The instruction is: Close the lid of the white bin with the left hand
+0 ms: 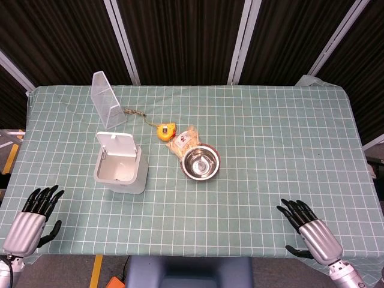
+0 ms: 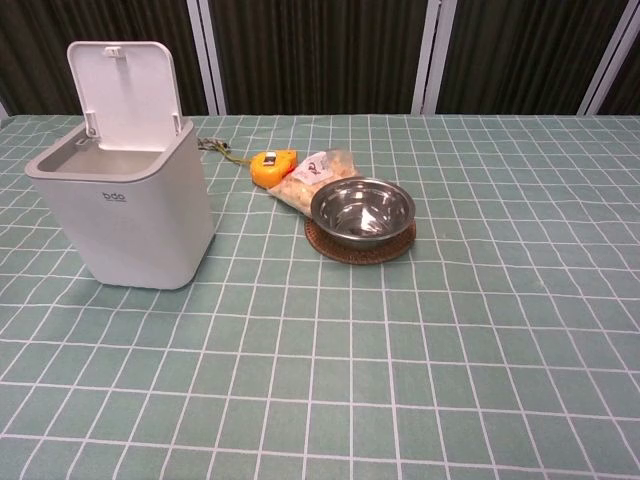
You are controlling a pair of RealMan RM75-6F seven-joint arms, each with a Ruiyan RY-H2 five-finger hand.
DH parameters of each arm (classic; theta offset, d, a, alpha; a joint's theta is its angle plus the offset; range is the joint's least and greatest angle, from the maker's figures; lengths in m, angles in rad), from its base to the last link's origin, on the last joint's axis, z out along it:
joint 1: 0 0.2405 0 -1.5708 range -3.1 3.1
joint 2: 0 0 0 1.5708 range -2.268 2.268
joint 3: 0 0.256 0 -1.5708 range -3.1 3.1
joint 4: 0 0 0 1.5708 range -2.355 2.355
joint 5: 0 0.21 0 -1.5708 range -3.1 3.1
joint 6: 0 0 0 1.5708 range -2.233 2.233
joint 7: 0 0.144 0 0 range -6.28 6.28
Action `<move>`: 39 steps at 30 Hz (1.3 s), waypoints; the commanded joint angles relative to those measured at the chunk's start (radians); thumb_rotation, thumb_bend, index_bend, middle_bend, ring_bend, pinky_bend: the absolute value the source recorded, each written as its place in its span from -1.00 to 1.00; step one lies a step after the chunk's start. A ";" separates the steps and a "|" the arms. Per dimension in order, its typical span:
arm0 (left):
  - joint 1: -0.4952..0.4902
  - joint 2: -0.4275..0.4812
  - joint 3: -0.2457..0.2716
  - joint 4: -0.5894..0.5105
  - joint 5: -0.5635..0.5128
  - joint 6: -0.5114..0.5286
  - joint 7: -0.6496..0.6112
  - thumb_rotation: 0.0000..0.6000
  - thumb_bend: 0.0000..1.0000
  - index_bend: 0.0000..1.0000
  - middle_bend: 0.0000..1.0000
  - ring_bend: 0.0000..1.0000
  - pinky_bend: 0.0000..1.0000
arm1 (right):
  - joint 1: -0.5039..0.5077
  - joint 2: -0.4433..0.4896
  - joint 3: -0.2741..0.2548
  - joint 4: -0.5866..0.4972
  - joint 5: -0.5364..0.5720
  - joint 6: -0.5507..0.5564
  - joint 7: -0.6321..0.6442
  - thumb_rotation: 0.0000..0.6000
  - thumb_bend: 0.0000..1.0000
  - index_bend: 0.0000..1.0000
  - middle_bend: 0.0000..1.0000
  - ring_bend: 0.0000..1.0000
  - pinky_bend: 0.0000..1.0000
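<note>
The white bin (image 1: 121, 170) (image 2: 125, 215) stands on the left half of the table. Its lid (image 1: 117, 144) (image 2: 125, 92) is raised upright at the back edge, leaving the inside open. My left hand (image 1: 35, 215) lies at the table's near left corner, fingers spread and holding nothing, well short of the bin. Over at the near right edge, my right hand (image 1: 309, 230) is open too, fingers apart. Neither hand shows in the chest view.
A steel bowl (image 1: 200, 162) (image 2: 362, 211) sits on a round mat right of the bin. Behind it lie a snack bag (image 1: 183, 141) (image 2: 310, 178) and an orange tape measure (image 1: 166, 131) (image 2: 270, 165). A clear plastic container (image 1: 108, 99) stands at the back left.
</note>
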 commanded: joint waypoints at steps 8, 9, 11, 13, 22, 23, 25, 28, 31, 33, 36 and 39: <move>-0.070 -0.092 -0.157 0.059 0.025 0.129 -0.078 1.00 -0.06 -0.89 -0.35 -0.36 0.18 | 0.005 -0.008 0.002 -0.001 0.003 -0.011 -0.004 1.00 -0.47 -1.00 -1.00 -1.00 -1.00; -0.102 -0.097 -0.189 0.044 0.005 0.106 -0.102 1.00 -0.04 -0.84 0.29 0.24 0.69 | 0.006 -0.010 0.001 -0.001 0.003 -0.014 -0.005 1.00 -0.47 -1.00 -1.00 -1.00 -1.00; -0.153 -0.071 -0.219 -0.020 -0.040 0.021 -0.159 1.00 -0.02 -0.74 0.89 0.84 1.00 | 0.007 -0.012 0.001 0.000 -0.001 -0.015 -0.009 1.00 -0.47 -1.00 -1.00 -1.00 -1.00; -0.214 -0.034 -0.257 -0.097 -0.100 -0.086 -0.202 1.00 0.00 -0.63 1.00 1.00 1.00 | 0.006 -0.016 0.001 0.003 -0.006 -0.011 -0.017 1.00 -0.47 -1.00 -1.00 -1.00 -1.00; -0.435 -0.051 -0.400 -0.181 -0.376 -0.384 -0.004 1.00 -0.01 -0.51 1.00 1.00 1.00 | 0.010 -0.023 0.016 0.010 0.023 -0.025 -0.028 1.00 -0.47 -1.00 -1.00 -1.00 -1.00; -0.454 -0.059 -0.411 -0.176 -0.406 -0.405 0.014 1.00 -0.01 -0.51 1.00 1.00 1.00 | 0.011 -0.023 0.017 0.010 0.026 -0.028 -0.029 1.00 -0.47 -1.00 -1.00 -1.00 -1.00; -0.489 -0.075 -0.427 -0.167 -0.461 -0.435 0.054 1.00 -0.01 -0.51 1.00 1.00 1.00 | 0.013 -0.019 0.019 0.008 0.034 -0.033 -0.028 1.00 -0.47 -1.00 -1.00 -1.00 -1.00; -0.522 -0.089 -0.435 -0.167 -0.508 -0.455 0.104 1.00 -0.02 -0.51 1.00 1.00 1.00 | 0.010 -0.011 0.027 0.001 0.044 -0.021 -0.021 1.00 -0.47 -1.00 -1.00 -1.00 -1.00; -0.538 -0.092 -0.421 -0.171 -0.540 -0.469 0.153 1.00 -0.02 -0.51 1.00 1.00 1.00 | 0.004 -0.006 0.031 0.002 0.038 0.003 -0.018 1.00 -0.47 -1.00 -1.00 -1.00 -1.00; -0.550 -0.086 -0.409 -0.171 -0.561 -0.492 0.179 1.00 -0.02 -0.51 1.00 1.00 1.00 | 0.002 -0.004 0.030 0.003 0.036 0.007 -0.015 1.00 -0.47 -1.00 -1.00 -1.00 -1.00; -0.558 -0.064 -0.393 -0.182 -0.567 -0.515 0.186 1.00 -0.02 -0.44 1.00 1.00 1.00 | 0.004 -0.002 0.030 0.003 0.039 0.002 -0.009 1.00 -0.47 -1.00 -1.00 -1.00 -1.00; -0.546 -0.032 -0.369 -0.216 -0.533 -0.508 0.184 1.00 -0.02 -0.35 1.00 1.00 1.00 | 0.004 -0.001 0.030 0.002 0.039 0.002 -0.009 1.00 -0.47 -1.00 -1.00 -1.00 -1.00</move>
